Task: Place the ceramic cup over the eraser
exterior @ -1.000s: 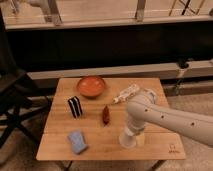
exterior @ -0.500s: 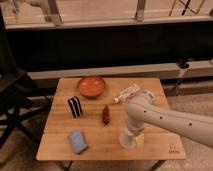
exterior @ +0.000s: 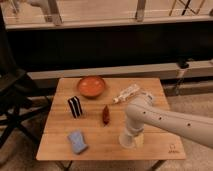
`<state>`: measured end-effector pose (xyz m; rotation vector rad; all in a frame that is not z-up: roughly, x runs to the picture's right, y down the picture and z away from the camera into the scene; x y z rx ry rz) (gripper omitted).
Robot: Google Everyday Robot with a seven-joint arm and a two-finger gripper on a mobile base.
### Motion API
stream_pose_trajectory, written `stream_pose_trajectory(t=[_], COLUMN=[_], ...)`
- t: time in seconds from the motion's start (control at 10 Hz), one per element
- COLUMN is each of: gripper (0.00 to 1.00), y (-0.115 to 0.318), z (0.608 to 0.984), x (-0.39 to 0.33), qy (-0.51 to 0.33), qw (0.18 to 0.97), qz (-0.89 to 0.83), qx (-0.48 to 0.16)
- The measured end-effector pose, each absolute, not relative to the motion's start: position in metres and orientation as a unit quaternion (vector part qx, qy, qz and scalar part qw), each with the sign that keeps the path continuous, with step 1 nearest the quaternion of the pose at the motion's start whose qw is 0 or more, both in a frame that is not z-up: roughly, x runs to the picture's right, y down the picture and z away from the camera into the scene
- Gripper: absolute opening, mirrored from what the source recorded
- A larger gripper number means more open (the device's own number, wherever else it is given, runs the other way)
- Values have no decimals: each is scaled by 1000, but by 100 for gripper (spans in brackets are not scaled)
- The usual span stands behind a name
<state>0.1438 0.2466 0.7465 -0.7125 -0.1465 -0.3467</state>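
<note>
At the front right of the wooden surface (exterior: 52,147), the claw (exterior: 127,141) is pointing down, low over the boards. It is hanging from the end of the white arm (exterior: 170,122), which is reaching in from the right edge of the view. Claw state: cannot tell whether it is open, closed or gripping anything, since the arm's own bulk is hiding it.

The ceramic cup (exterior: 139,140) is showing as a whitish round shape right at the claw, on the side toward the view's left and near the front edge of the surface. Cannot tell whether it is resting on the boards or being held off them.

The eraser (exterior: 75,106), black with white stripes, is standing upright left of centre. It is uncovered and well apart from cup and claw.

Between eraser and claw, a dark red oval object (exterior: 106,114) is lying near the middle of the surface, its long axis running front to back. An orange-brown bowl (exterior: 91,86) is sitting toward the back, just behind the eraser and a little to the view's right of it. A light-blue pad (exterior: 77,141) is lying flat near the front left, in front of the eraser. A white tube-like item (exterior: 129,93) is lying at an angle toward the back right, just behind the arm's bend.

Off the surface on the left, a dark office chair (exterior: 12,95) is standing on the floor.
</note>
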Motion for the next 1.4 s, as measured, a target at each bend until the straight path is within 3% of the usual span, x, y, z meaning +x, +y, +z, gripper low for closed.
stream_pose_trajectory(t=[0.9, 1.4], gripper=[77, 28], y=[233, 234], z=[739, 740], x=[134, 131], qy=[-67, -76], qw=[927, 925], qz=[-173, -182], qx=[-326, -323])
